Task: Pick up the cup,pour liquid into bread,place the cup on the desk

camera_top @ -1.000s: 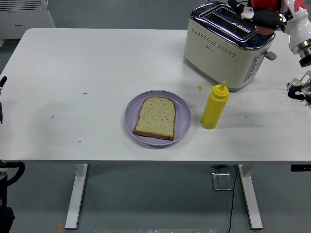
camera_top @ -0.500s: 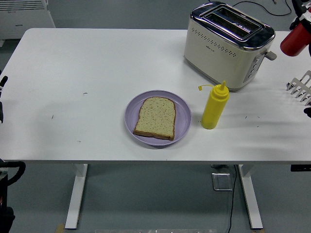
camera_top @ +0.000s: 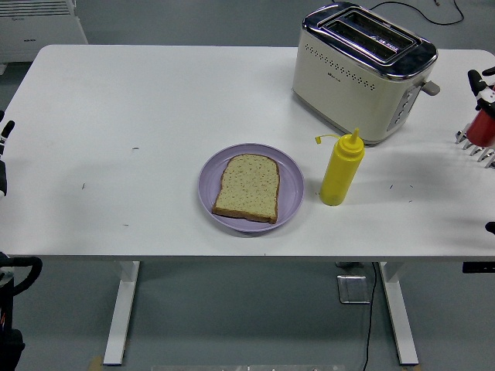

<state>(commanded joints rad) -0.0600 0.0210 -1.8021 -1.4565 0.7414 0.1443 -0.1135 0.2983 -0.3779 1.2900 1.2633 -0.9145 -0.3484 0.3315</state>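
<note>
A yellow squeeze bottle (camera_top: 341, 171) with a pointed nozzle stands upright just right of a lilac plate (camera_top: 291, 182). One slice of seeded bread (camera_top: 247, 188) lies flat on the plate. My right hand (camera_top: 473, 141) barely enters at the right edge, well to the right of the bottle and apart from it. Its black fingers hold a red cup. The cup and fingers sit above silver prongs on the table. Only a black sliver of my left arm (camera_top: 4, 151) shows at the left edge.
A cream and chrome two-slot toaster (camera_top: 360, 69) stands at the back right, behind the bottle, with a cable trailing off behind it. The bare white table (camera_top: 131, 116) stretches left of the plate. Its near edge runs just below the plate.
My white and black right hand and the red cup it holds have swung from above the toaster out and down along the right edge. Bottle, plate and bread have not moved.
</note>
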